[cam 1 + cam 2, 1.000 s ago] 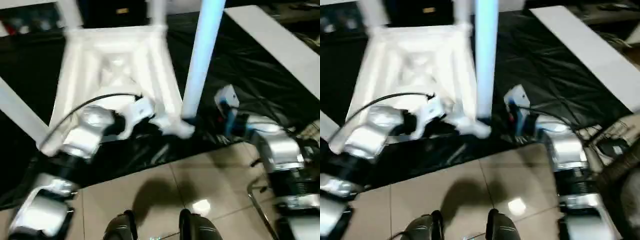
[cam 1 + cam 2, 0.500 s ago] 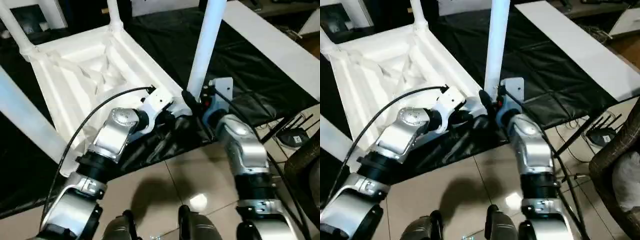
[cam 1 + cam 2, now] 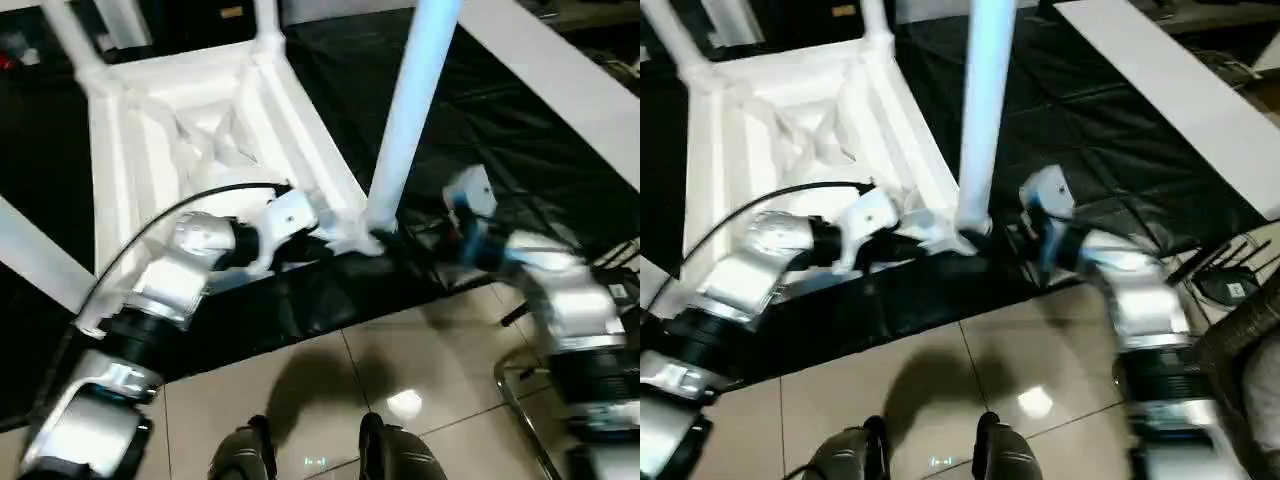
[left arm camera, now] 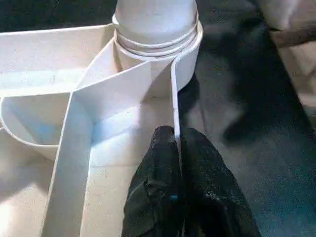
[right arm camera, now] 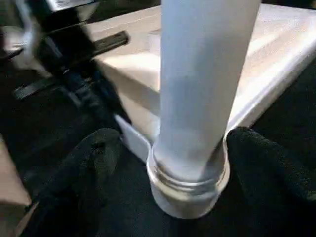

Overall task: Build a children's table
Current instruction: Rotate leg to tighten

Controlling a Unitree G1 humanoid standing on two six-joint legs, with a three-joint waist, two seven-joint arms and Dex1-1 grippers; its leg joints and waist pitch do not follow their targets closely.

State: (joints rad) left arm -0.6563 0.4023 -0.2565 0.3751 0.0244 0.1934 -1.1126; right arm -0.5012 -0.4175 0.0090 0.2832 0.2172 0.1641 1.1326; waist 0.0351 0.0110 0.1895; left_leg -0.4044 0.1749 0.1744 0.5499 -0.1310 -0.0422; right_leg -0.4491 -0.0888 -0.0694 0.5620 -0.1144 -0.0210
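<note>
Small white plastic children's table (image 3: 190,150) lies upside down on the black-covered tabletop (image 3: 500,130); left gripper (image 4: 178,148) fingers pinch its thin rim wall beside the near corner socket, right gripper (image 5: 192,163) fingers spread around the tapered white leg (image 3: 410,110) there, so an off-axis push risks tilting the leg.

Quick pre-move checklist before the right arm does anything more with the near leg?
1. Left gripper clamped on the top's rim wall beside the near socket: ok, fingers shut on the thin wall.
2. Near leg standing in the socket: ok, upright, with thread rings visible at its base.
3. Leg fully seated: cannot tell; the rings at the base are still exposed.
4. Right gripper around the leg: open, one finger on each side of the base; contact cannot tell.
5. Top lying ribbed side up on the black cover: ok.
6. Far legs in their sockets: ok, upright.
</note>
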